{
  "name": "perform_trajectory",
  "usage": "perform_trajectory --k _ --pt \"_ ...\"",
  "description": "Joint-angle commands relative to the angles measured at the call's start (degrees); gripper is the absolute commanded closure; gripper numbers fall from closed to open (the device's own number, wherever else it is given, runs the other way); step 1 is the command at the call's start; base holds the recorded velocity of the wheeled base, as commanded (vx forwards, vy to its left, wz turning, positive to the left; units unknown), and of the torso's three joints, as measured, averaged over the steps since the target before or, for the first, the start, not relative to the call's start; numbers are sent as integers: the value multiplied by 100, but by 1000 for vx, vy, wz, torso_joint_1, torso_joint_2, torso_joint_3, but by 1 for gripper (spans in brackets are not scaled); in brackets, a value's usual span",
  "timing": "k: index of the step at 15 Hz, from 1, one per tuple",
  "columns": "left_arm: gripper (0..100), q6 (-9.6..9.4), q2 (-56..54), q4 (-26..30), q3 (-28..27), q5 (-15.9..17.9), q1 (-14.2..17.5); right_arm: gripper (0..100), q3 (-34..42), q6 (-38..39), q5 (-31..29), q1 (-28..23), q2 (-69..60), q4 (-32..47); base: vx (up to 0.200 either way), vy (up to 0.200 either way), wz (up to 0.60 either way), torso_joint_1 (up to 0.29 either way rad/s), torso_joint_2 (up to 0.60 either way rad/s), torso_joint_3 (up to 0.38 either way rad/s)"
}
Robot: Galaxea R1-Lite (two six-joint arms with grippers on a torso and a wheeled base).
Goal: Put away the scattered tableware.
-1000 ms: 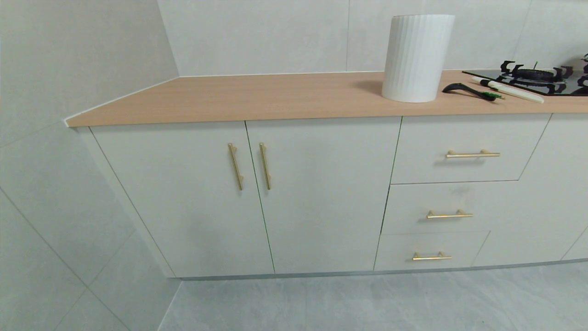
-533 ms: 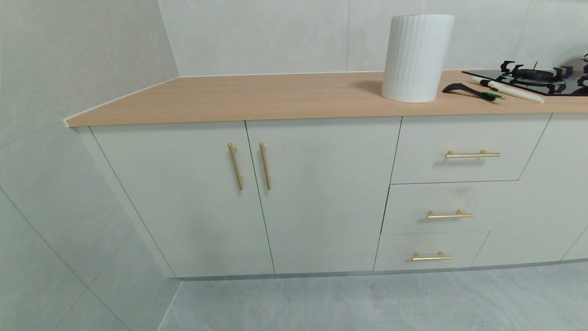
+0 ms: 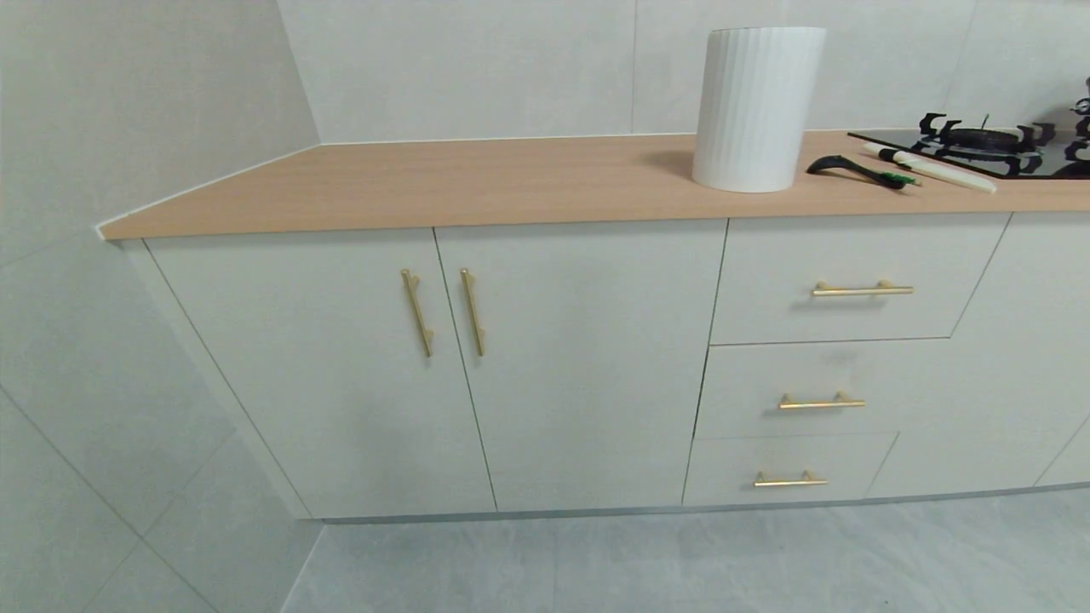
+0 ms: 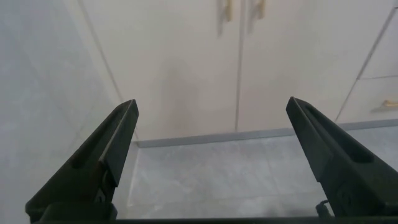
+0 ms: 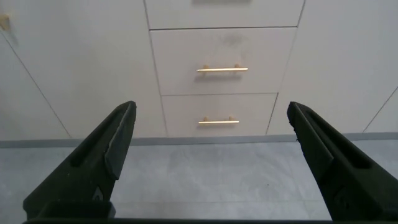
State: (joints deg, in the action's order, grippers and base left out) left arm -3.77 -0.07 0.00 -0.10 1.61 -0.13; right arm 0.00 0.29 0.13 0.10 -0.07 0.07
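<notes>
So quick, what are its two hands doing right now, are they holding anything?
Left hand: open, holding nothing.
Right hand: open, holding nothing.

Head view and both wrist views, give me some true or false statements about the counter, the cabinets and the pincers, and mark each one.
1. The white ribbed container stands upright on the wooden countertop. True.
2. The black utensil lies inside the container. False: it lies on the countertop beside it.
3. All three drawers are shut. True.
4. The left pincer is shut on a spoon. False: it is open and empty.
5. The right pincer is open, with drawers ahead of it. True.
6. One of the cabinet doors hangs open. False: both are shut.
</notes>
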Motion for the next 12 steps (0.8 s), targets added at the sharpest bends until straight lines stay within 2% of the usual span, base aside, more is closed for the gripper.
perform_trajectory --k 1,8,12 --pt "0 -1 7 0 1 -3 -4 0 0 -3 4 -1 7 1 0 -200 0 12 7 2" --pt "0 16 7 9 1 -3 -4 0 0 -3 4 -1 7 1 0 -200 0 3 3 0" --pt "0 122 7 9 1 -3 -4 0 0 -3 4 -1 7 1 0 0 0 0 0 0"
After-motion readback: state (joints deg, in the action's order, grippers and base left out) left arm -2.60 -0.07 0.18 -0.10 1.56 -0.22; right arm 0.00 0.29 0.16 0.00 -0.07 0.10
